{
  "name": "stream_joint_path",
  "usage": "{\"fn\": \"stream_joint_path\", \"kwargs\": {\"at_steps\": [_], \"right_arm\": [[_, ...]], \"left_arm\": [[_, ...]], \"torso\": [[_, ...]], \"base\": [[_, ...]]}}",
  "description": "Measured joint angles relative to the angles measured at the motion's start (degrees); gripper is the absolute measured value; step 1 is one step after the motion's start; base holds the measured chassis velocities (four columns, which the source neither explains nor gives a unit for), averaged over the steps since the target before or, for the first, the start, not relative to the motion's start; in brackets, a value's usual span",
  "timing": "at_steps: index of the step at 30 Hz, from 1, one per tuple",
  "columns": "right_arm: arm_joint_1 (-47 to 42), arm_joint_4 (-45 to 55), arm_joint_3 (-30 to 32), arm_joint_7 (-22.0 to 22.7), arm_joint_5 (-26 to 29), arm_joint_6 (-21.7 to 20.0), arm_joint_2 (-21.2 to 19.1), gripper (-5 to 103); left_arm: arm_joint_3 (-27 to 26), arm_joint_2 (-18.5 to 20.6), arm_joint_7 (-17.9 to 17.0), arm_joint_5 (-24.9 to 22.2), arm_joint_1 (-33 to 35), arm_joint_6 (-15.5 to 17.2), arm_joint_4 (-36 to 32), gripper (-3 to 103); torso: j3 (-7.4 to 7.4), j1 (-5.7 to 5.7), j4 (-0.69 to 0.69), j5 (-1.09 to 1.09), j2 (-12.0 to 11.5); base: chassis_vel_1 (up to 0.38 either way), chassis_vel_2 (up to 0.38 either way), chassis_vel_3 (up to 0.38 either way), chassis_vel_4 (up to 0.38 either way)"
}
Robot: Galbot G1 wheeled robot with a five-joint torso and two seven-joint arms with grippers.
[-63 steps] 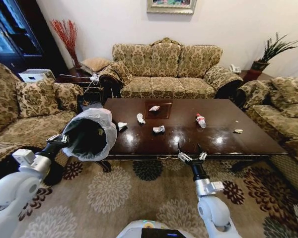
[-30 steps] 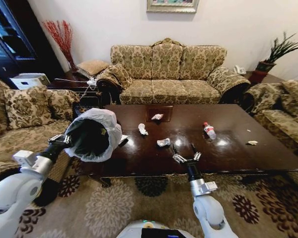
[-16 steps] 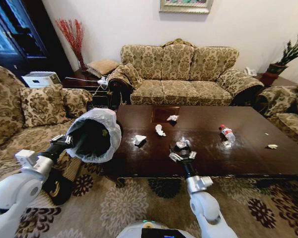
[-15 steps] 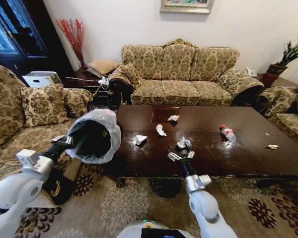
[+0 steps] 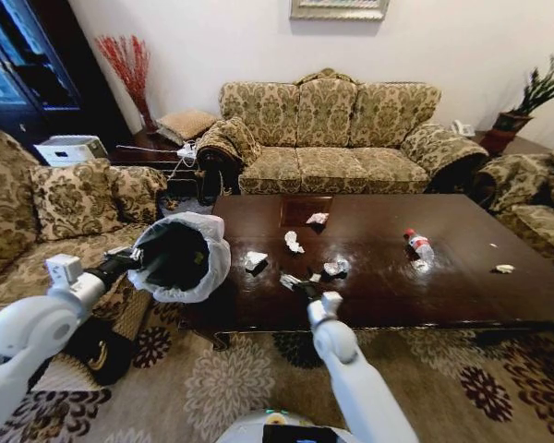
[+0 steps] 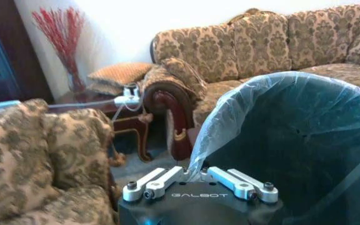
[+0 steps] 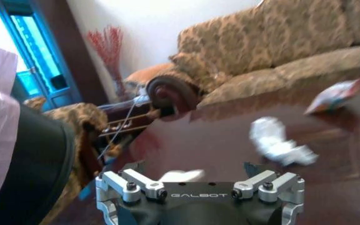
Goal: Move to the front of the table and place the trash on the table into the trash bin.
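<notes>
- My left gripper point(image 5: 132, 259) clamps the rim of the dark round bag-lined trash bin point(image 5: 183, 258), tilting its mouth toward me.
- My right gripper point(image 5: 294, 282), at about 3 o'clock from the bin, is open and empty, near a crumpled white paper scrap point(image 5: 289, 280) on the table.

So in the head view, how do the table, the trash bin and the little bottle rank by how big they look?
1. The table
2. The trash bin, though it sits nearer the camera
3. The bottle
</notes>
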Motion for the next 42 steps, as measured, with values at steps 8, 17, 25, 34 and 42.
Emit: {"fn": "stream_joint_path", "kwargs": {"at_steps": [8,17,25,34,42], "right_arm": [[7.0,-12.4,-4.2,4.3,-0.6,2.9,5.3,100],[12.6,-19.4,-7.9,4.7,-0.2,4.9,5.3,100],[18.0,-25.9,-9.9,6.1,2.2,4.0,5.3,101],[21.0,-31.8,-9.3,5.3,2.0,5.2,5.6,88],[21.3,-32.6,-8.7,4.3,2.3,5.5,5.4,55]], "left_arm": [[-0.5,1.8,-0.1,-0.4,-0.6,-0.6,0.5,2],[0.2,2.5,-0.2,-0.8,-0.7,-1.1,0.1,2],[0.3,2.8,-0.4,-1.3,-0.7,-1.2,0.0,2],[1.6,3.0,-0.3,-1.3,-1.4,-1.4,0.6,2],[1.9,2.6,-0.2,-1.1,-1.3,-1.8,1.0,2]], "torso": [[0.01,0.03,-0.06,0.03,0.0],[0.00,0.01,-0.05,0.01,0.0],[0.00,0.02,-0.05,0.02,0.0],[0.00,0.02,-0.06,0.03,0.0],[0.00,0.01,-0.05,0.02,0.0]], "base": [[0.007,0.001,0.000,0.000],[0.000,0.000,0.000,0.000],[0.000,0.000,0.000,0.000],[0.000,0.000,0.000,0.000],[0.000,0.000,0.000,0.000]]}}
